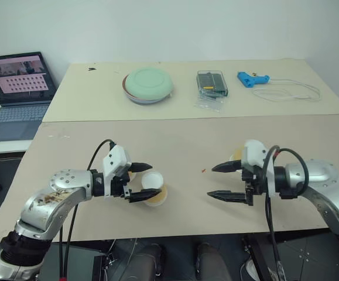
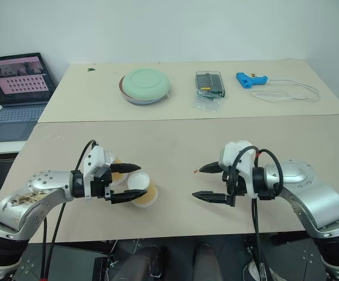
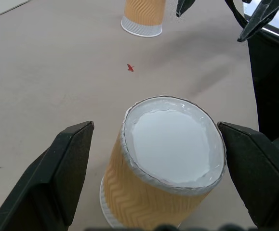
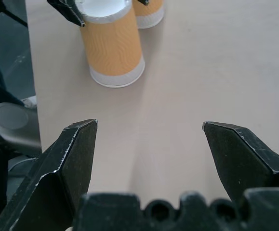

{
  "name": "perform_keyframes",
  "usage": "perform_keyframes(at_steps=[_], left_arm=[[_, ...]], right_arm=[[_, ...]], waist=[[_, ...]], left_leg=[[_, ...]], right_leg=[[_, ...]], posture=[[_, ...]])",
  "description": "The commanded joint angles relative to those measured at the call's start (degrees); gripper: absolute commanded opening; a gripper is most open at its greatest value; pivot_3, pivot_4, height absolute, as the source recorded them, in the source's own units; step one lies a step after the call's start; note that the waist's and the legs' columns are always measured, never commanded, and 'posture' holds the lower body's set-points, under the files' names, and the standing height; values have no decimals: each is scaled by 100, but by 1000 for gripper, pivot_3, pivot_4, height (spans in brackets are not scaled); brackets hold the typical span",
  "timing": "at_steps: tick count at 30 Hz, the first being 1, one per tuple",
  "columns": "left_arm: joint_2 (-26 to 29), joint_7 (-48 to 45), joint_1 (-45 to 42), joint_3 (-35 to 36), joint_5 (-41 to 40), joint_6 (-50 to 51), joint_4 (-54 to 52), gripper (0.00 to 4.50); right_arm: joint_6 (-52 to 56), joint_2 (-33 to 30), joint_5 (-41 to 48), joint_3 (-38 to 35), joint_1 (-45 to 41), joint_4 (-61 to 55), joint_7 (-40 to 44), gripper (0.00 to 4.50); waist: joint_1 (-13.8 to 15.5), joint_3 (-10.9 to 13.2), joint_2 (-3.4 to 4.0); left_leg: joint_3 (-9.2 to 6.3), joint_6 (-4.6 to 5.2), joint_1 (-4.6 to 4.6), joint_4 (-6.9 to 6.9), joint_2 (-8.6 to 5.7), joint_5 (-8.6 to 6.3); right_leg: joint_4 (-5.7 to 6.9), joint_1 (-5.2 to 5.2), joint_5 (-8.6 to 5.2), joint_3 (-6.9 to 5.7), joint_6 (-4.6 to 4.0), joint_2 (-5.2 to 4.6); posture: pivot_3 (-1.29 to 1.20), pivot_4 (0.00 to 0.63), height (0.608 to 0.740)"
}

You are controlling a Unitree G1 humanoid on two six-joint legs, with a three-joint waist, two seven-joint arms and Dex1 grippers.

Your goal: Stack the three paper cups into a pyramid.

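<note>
Three tan-orange paper cups stand upside down, white bases up, on the beige table (image 1: 181, 140). One cup (image 3: 170, 144) sits between the fingers of my left gripper (image 1: 155, 178), which is open, with a gap on only one side of the cup. A second cup (image 4: 149, 12) stands just behind that gripper and is partly hidden by it. The third cup (image 3: 143, 17) stands behind my right gripper (image 1: 211, 182). That gripper is open and points left, with only bare table between its fingers.
On the far table are a green-lidded bowl (image 1: 147, 85), a clear plastic box (image 1: 211, 83), and a blue tool (image 1: 252, 78) with a white cable (image 1: 292, 91). A laptop (image 1: 17, 96) sits off to the left. A small red mark (image 1: 203, 171) lies between the grippers.
</note>
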Motion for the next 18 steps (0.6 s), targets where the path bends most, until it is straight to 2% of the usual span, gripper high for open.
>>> perform_keyframes(at_steps=[1, 4, 5, 11, 18], left_arm=[[-33, -74, -120, 22, -40, 14, -59, 3574], [-25, -108, -159, 25, -51, 50, -56, 2524], [-21, -120, -173, 22, -47, 56, -54, 2406], [-1, -137, -334, 65, -111, 219, -99, 2392], [409, -543, -1367, 447, -963, 1036, -220, 2392]], right_arm=[[-44, -12, 31, -235, 18, -165, -50, 4124], [-76, -31, 2, -271, 15, -133, -88, 4124], [-82, -31, -2, -281, 11, -124, -100, 4124], [-57, 18, 2, -267, -15, -145, -182, 4124], [-62, 64, -26, -251, -81, -77, -290, 4124]], waist=[[-2, 0, 0], [-3, 0, 0], [-2, 0, 0], [-3, 0, 0], [-4, 1, -3]], left_leg=[[0, -1, 0, 0, 0, 0], [0, -1, 0, 2, 0, 1], [0, -1, 0, 3, 0, 1], [0, -1, 0, 5, -1, 1], [-1, -2, 0, 12, 0, 2]], right_leg=[[1, 0, 0, 0, 0, 0], [2, 0, 0, 0, 0, 0], [2, 0, 0, 0, 1, 0], [2, 1, 1, 0, 2, 0], [7, 0, 3, -2, 4, 4]], posture=[[0, 150, 738], [0, 150, 738], [0, 150, 738], [0, 150, 738], [0, 150, 738]])
